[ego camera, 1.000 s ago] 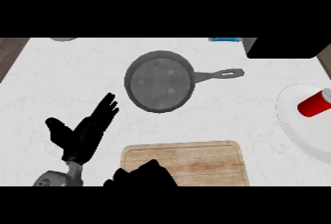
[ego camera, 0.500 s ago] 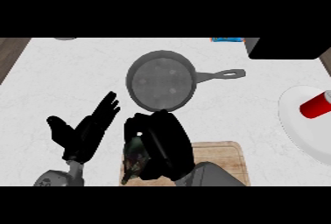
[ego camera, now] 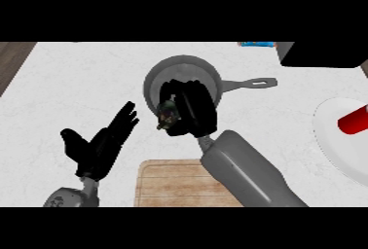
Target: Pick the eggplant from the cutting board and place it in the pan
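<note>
Nearest, at the lower middle of the frame, a wooden cutting board (ego camera: 173, 182), its right part covered by the grey right forearm (ego camera: 244, 170) rising from the lower edge toward the centre. No eggplant on the visible part of the board.

At the lower left, the left hand (ego camera: 101, 146), resting above the white counter (ego camera: 64, 82), fingers straight and spread, pointing to the upper right, holding nothing. Well apart from the board's contents and from the pan.

Further up, in the centre of the frame, the right hand (ego camera: 191, 109), black, fingers curled and clamped on the eggplant (ego camera: 169, 114). Only a small dark, greenish part of the eggplant visible at the left edge of the hand; the rest hidden by the fingers. Hand and eggplant placed over the lower rim of the pan (ego camera: 179, 78), partly inside its outline, partly over the counter just below. Not possible to tell whether touching the pan or held above.

Behind, the grey pan with its handle pointing to the right side of the frame.

At the right edge, a white plate (ego camera: 334, 141) with a red object (ego camera: 354, 121) on it, cut by the frame border. At the upper right, a black box-like shape (ego camera: 323, 53), and beside, a small blue thing (ego camera: 257, 44).
</note>
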`<action>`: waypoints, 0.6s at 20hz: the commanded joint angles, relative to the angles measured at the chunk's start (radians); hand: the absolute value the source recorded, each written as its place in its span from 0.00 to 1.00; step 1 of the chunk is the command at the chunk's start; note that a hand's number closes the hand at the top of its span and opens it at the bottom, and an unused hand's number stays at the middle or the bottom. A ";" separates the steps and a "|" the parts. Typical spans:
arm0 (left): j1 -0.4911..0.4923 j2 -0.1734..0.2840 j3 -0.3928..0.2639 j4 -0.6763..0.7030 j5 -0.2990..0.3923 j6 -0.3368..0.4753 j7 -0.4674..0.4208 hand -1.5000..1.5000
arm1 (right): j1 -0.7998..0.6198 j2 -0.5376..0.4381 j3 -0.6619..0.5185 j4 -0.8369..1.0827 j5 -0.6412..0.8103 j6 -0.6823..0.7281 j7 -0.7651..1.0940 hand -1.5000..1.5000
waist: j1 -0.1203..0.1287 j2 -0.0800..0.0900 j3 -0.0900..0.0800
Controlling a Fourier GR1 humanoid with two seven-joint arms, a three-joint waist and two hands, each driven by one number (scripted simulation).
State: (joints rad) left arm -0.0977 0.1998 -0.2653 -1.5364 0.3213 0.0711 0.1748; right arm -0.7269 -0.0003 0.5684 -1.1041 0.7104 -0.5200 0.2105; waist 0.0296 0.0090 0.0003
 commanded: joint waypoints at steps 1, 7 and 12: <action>-0.052 -0.020 0.008 0.033 0.002 -0.002 0.021 0.50 | -0.161 0.000 -0.072 0.225 -0.086 -0.132 -0.053 1.00 | 0.020 0.006 0.000; -0.059 0.004 0.021 -0.005 0.019 -0.035 0.053 0.50 | -0.247 0.000 -0.165 0.473 -0.235 -0.240 -0.261 1.00 | 0.051 0.017 0.001; -0.054 -0.009 0.013 0.037 -0.006 -0.047 0.004 0.50 | -0.304 0.000 -0.249 0.648 -0.290 -0.226 -0.414 1.00 | 0.058 0.025 0.001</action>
State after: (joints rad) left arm -0.1393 0.1943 -0.2512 -1.5204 0.3269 0.0324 0.1924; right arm -0.9840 -0.0002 0.3591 -0.5850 0.4664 -0.7286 -0.1145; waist 0.0710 0.0256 0.0010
